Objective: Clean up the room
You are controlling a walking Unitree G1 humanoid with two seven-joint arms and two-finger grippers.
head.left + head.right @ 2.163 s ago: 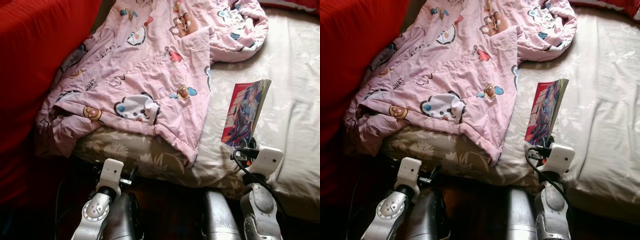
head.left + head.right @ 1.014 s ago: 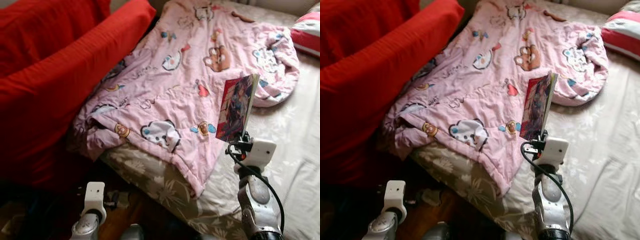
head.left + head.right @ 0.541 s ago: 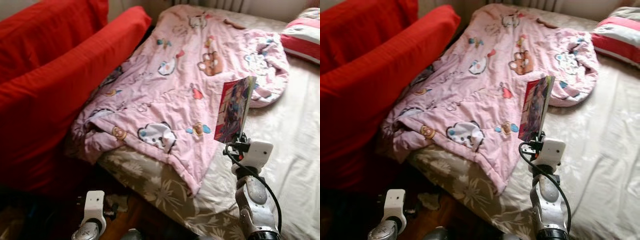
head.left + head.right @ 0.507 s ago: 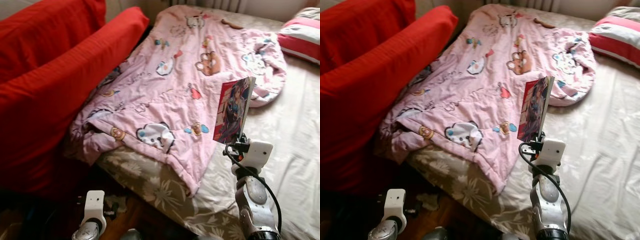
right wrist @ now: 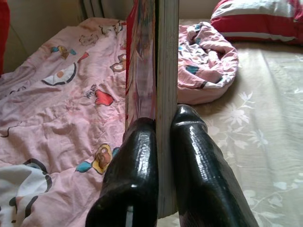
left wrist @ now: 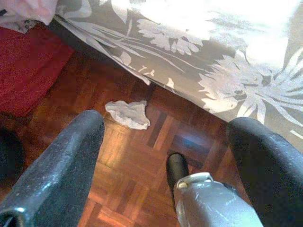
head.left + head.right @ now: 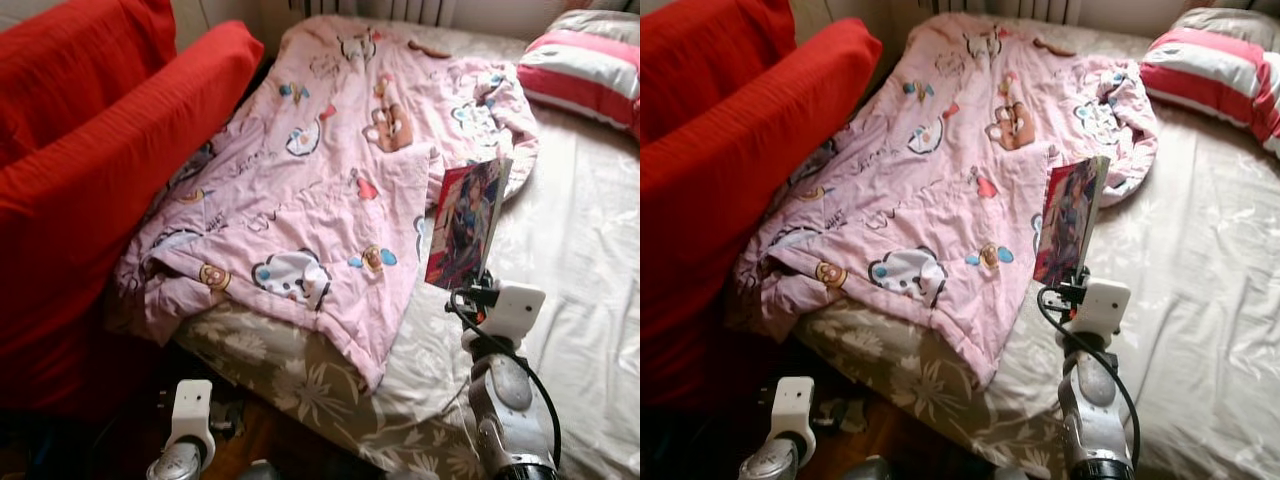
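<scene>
- Right gripper pinches book by its bottom edge only; tall and upright above the fingers, it may tip or slip.
- Left gripper open, empty, high over floor; crumpled tissue just ahead.

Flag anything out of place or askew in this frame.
The pink quilt lies rumpled and skewed, one corner hanging off the bed. A crumpled white scrap lies on the wooden floor beside it. The right gripper holds a book upright.
</scene>
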